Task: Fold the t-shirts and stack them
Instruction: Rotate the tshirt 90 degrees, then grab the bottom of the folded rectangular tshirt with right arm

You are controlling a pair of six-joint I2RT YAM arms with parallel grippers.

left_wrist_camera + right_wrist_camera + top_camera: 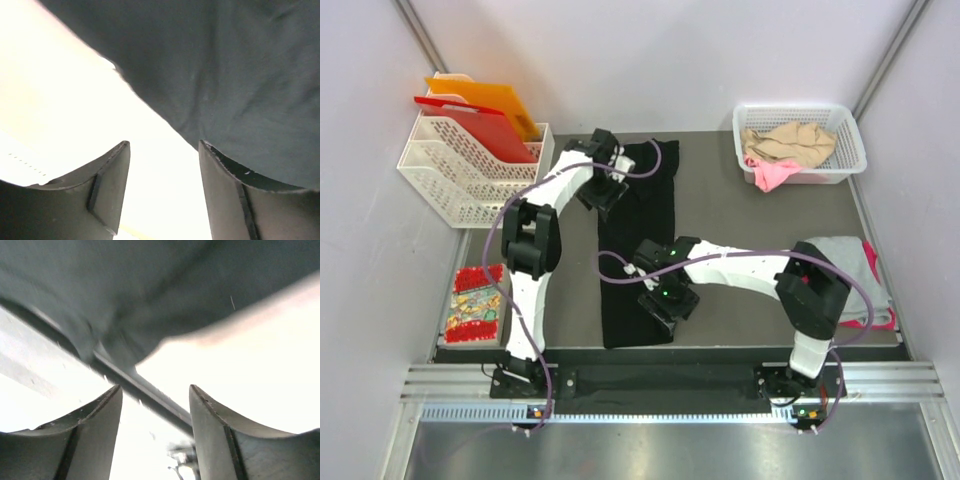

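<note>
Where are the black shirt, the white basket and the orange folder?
black shirt (642,218): top view, bare middle of the cloth.
basket (795,106): top view, far rim.
orange folder (485,100): top view, its flat face.

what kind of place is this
Probably a robot lab work cell, not a home: a left arm and right arm bolted to an aluminium rail, plain white panels boxing in the table, and staged props: a black t-shirt laid flat, a white basket of clothes, a file rack.
</note>
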